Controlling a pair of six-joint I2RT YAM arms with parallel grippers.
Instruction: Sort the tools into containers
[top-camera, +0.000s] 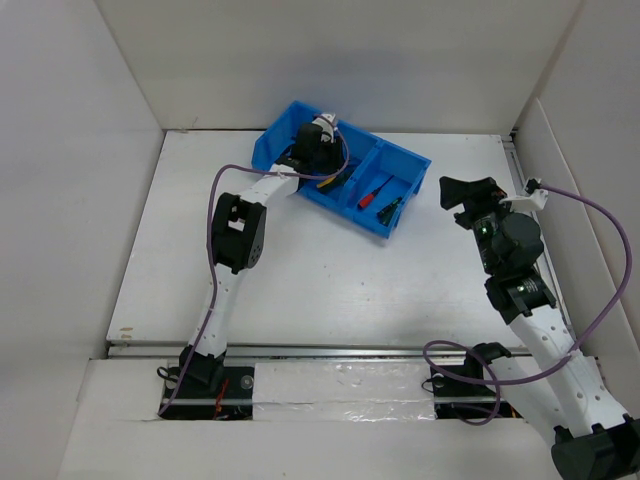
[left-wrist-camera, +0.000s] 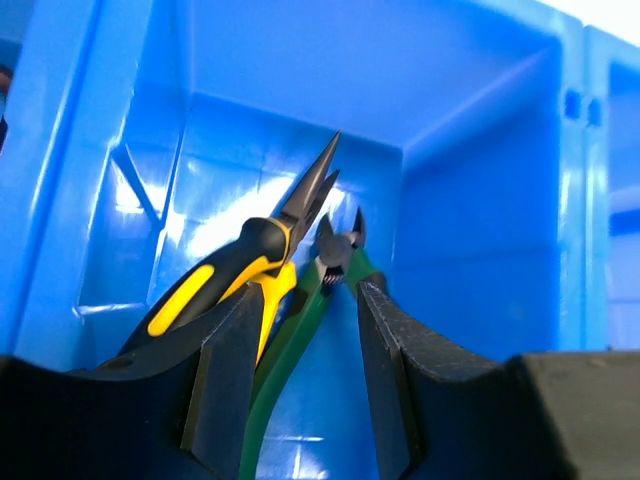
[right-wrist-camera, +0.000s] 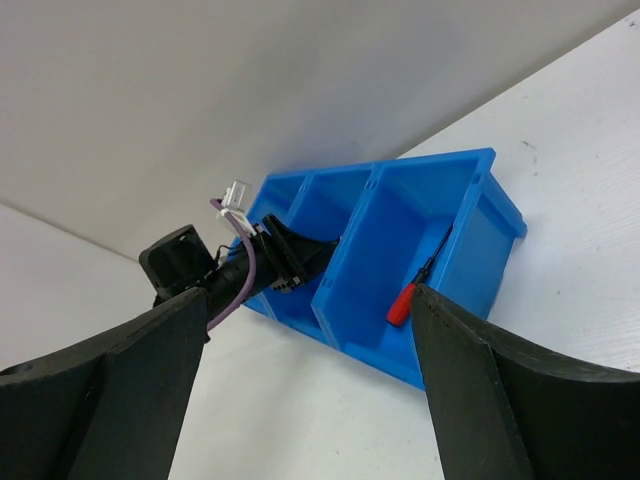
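Observation:
The blue three-compartment bin (top-camera: 272, 146) lies at the back of the table. My left gripper (top-camera: 333, 172) reaches down into its middle compartment. In the left wrist view that gripper (left-wrist-camera: 307, 292) is open. The green-handled pliers (left-wrist-camera: 296, 330) rest loose between its fingers, leaning on the yellow-handled pliers (left-wrist-camera: 215, 275) against the blue wall (left-wrist-camera: 470, 150). A red screwdriver (top-camera: 372, 196) and a green one (top-camera: 392, 207) lie in the right compartment. My right gripper (top-camera: 452, 203) hovers open and empty to the right of the bin (right-wrist-camera: 470, 230), and its view shows the red screwdriver (right-wrist-camera: 402, 303).
White walls enclose the table on three sides. The left arm's purple cable (top-camera: 215, 205) loops over the table left of the bin. In the right wrist view the left arm (right-wrist-camera: 250, 265) crosses in front of the bin.

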